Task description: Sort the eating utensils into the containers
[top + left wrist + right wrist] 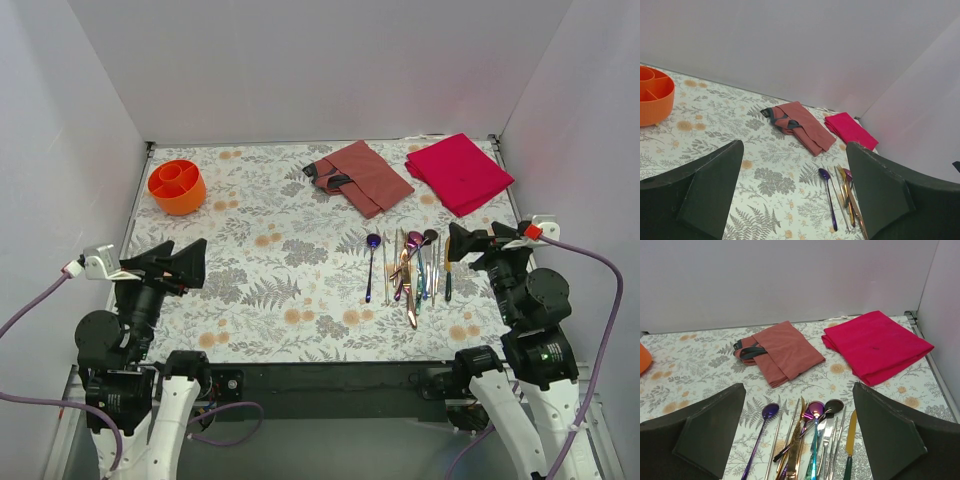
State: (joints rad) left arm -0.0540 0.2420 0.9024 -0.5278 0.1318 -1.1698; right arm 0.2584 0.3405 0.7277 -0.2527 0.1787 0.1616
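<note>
The eating utensils [410,268] lie in a tight row on the floral tablecloth at the right. A blue-purple spoon [371,262] lies a little apart on their left; it also shows in the left wrist view [828,195] and the right wrist view [760,432]. A yellow-bladed knife [850,440] with a dark green handle lies at the row's right. The orange divided container [177,186] stands at the far left, also in the left wrist view [654,95]. My left gripper [172,264] is open and empty at the near left. My right gripper [470,243] is open and empty, just right of the row.
A folded dusty-pink cloth [358,176] with a dark strap lies at the back centre. A folded magenta cloth [458,171] lies at the back right corner. White walls close in the table on three sides.
</note>
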